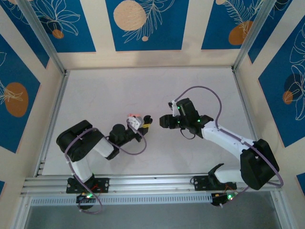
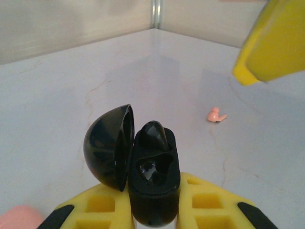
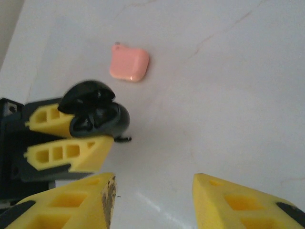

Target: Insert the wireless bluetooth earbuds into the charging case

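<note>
My left gripper (image 2: pixel 155 188) is shut on a black charging case (image 2: pixel 152 186) whose hinged lid (image 2: pixel 107 148) stands open to the left. A dark earbud (image 2: pixel 155 133) sits in the case's far socket, and the near socket (image 2: pixel 151 171) is empty. A tiny pale pink earbud (image 2: pixel 216 114) lies on the table ahead and to the right. My right gripper (image 3: pixel 153 179) is open and empty well above the table, facing the held case (image 3: pixel 97 114). In the top view the left gripper (image 1: pixel 141 125) and right gripper (image 1: pixel 164 120) nearly meet.
A shut salmon-pink rounded-square box (image 3: pixel 128 63) lies on the white table (image 1: pixel 143 90) just beyond the left gripper, also visible as the pink box (image 1: pixel 135 116) from above. One yellow finger (image 2: pixel 274 43) of the right gripper hangs over the pink earbud. Metal rails and walls ring the table.
</note>
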`<action>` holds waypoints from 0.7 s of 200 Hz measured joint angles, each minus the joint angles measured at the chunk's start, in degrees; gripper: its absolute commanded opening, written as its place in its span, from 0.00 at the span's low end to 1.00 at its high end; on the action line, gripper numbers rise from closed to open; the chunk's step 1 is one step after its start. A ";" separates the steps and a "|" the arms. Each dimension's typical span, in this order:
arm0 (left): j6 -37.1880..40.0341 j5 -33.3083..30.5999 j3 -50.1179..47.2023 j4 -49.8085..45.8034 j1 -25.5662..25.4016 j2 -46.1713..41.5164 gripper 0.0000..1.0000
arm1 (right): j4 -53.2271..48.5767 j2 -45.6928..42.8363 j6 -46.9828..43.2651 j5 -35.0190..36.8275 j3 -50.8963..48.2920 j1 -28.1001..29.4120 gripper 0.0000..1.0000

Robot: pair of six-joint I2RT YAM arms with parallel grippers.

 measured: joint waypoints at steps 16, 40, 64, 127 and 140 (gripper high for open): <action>-1.14 -1.51 -1.73 0.00 0.90 -1.97 0.19 | -3.26 2.14 -2.08 0.00 1.95 0.98 0.46; -3.30 -3.15 -4.31 -0.28 2.95 -5.68 0.19 | -6.97 5.90 -8.63 0.57 5.22 3.13 0.46; -5.60 -4.00 -5.77 -4.94 5.64 -11.26 0.19 | -8.44 9.07 -19.06 0.20 8.41 4.85 0.49; -9.11 -4.59 -5.75 -26.05 14.03 -27.36 0.21 | -11.43 19.32 -56.50 -11.63 18.60 5.57 0.48; -9.31 -4.52 -5.75 -29.92 16.02 -29.73 0.21 | -13.51 22.77 -62.77 -13.25 22.16 5.95 0.47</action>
